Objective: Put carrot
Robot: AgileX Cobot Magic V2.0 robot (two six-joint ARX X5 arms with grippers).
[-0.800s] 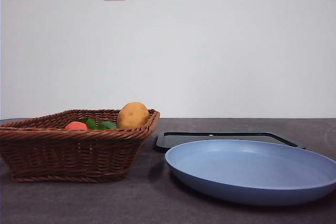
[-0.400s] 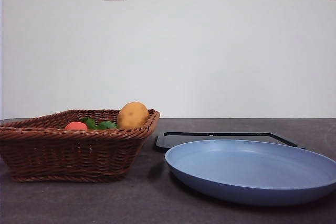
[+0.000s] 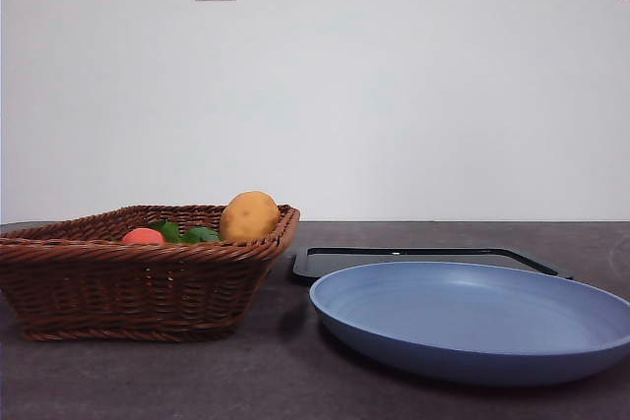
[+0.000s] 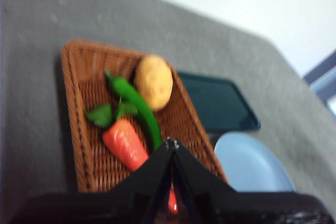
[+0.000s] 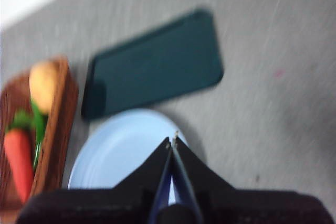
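Note:
The carrot (image 4: pixel 124 143), orange-red with green leaves, lies in the brown wicker basket (image 4: pixel 73 103). In the front view only its top (image 3: pixel 143 236) shows over the basket rim (image 3: pixel 128 251); it also shows in the right wrist view (image 5: pixel 18 161). My left gripper (image 4: pixel 170 142) hangs on the near side of the basket, jaws shut and empty. My right gripper (image 5: pixel 172 140) hangs on the near side of the blue plate (image 5: pixel 121 148), jaws shut and empty. Neither gripper shows in the front view.
A yellowish-tan potato (image 3: pixel 249 215) (image 4: pixel 153 81) and a green pepper (image 4: pixel 137 107) lie in the basket beside the carrot. The blue plate (image 3: pixel 472 317) sits right of the basket, with a black tray (image 3: pixel 423 258) (image 5: pixel 155 69) behind it.

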